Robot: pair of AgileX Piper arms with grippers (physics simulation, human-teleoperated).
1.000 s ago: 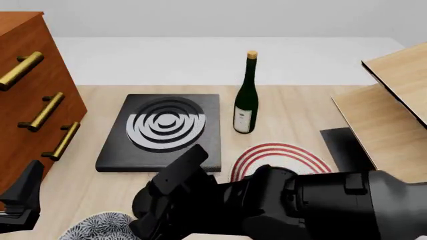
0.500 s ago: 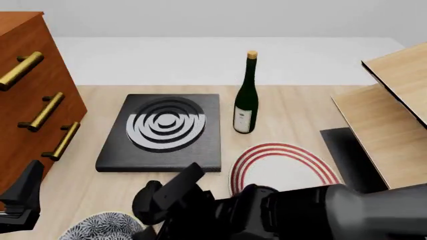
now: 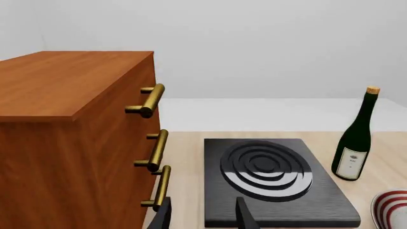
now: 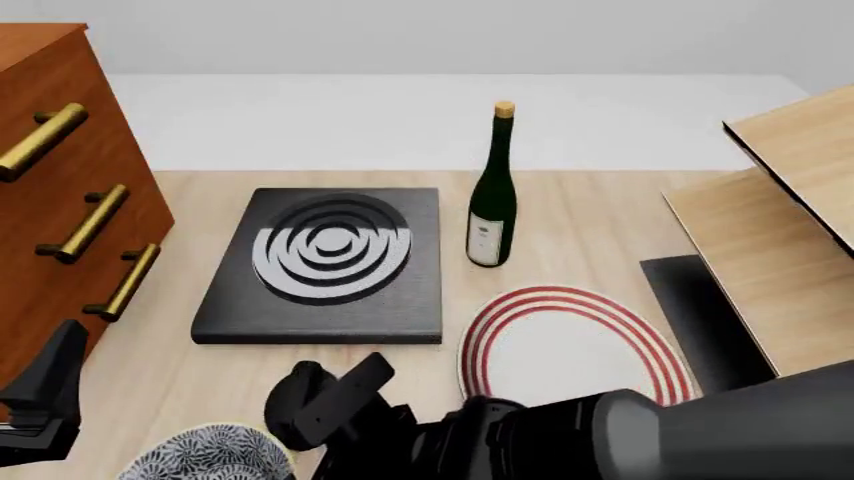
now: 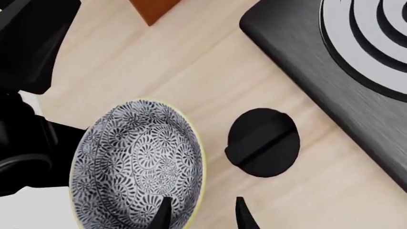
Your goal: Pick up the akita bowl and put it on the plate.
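Observation:
The akita bowl (image 4: 203,455), white with a dense blue pattern, sits at the table's near left edge, cut off by the frame. In the right wrist view the bowl (image 5: 137,162) lies just ahead of my right gripper (image 5: 202,215). That gripper is open, with one fingertip over the bowl's inside and the other outside its yellowish rim. The red-ringed plate (image 4: 574,345) lies flat at centre right, partly behind my right arm (image 4: 561,440). My left gripper (image 3: 202,217) is open and holds nothing, beside the wooden drawers.
A small black knob (image 4: 299,396) lies right beside the bowl. A black slab with grey rings (image 4: 327,262) and a wine bottle (image 4: 493,195) stand behind. The wooden drawer cabinet (image 4: 60,190) fills the left; slanted wooden boards (image 4: 774,230) rise at the right.
My right arm has sunk lower and drawn toward the near edge, uncovering more of the plate and the black knob. The left arm and the bowl have not moved.

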